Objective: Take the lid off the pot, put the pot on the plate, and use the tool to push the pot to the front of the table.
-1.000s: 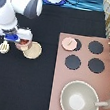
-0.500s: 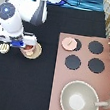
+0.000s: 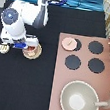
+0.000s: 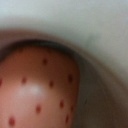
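The pot (image 3: 32, 49) is small and pinkish-tan and sits on the cream plate (image 3: 34, 55) on the black table (image 3: 26, 87), at the exterior view's left. My gripper (image 3: 22, 45) hangs low at the pot's left side, right up against it. The wrist view is filled by the pot's reddish-orange dotted contents (image 4: 40, 90) and the pot's pale inner wall (image 4: 100, 70). The lid (image 3: 69, 43) lies on the stove's upper-left burner. The cream-white tool (image 3: 4, 47) lies on the table just left of the gripper.
A brownish-pink stove top (image 3: 106, 74) with black burners (image 3: 96, 47) fills the exterior view's right. A large grey-beige sink basin with a tap sits at its bottom. The arm's white body (image 3: 18, 20) looms above the pot.
The hand has come down and slightly right with the pot, closer onto the plate. Plate, lid and tool stay where they were.
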Controlling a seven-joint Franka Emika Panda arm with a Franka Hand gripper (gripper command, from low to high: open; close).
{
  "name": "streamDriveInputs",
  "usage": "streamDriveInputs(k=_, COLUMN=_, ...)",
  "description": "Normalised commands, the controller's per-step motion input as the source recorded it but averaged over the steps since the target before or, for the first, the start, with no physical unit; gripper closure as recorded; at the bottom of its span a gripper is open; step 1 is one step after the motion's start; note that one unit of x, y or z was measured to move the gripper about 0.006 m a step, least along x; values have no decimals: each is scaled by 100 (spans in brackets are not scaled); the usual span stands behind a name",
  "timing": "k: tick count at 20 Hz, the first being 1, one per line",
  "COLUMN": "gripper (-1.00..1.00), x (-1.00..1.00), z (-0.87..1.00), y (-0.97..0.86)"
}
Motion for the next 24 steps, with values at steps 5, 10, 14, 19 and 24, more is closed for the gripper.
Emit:
streamDriveInputs(k=5, gripper=100, x=-1, z=-14, y=30)
streamDriveInputs(k=10, gripper=100, x=-8, z=-17, y=18)
streamDriveInputs(k=14, gripper=-100, x=-34, z=35, y=-5)
streamDriveInputs(k=19, gripper=-100, x=-64, z=74, y=-41)
streamDriveInputs(k=24, gripper=-100, x=-72, z=74, y=-47)
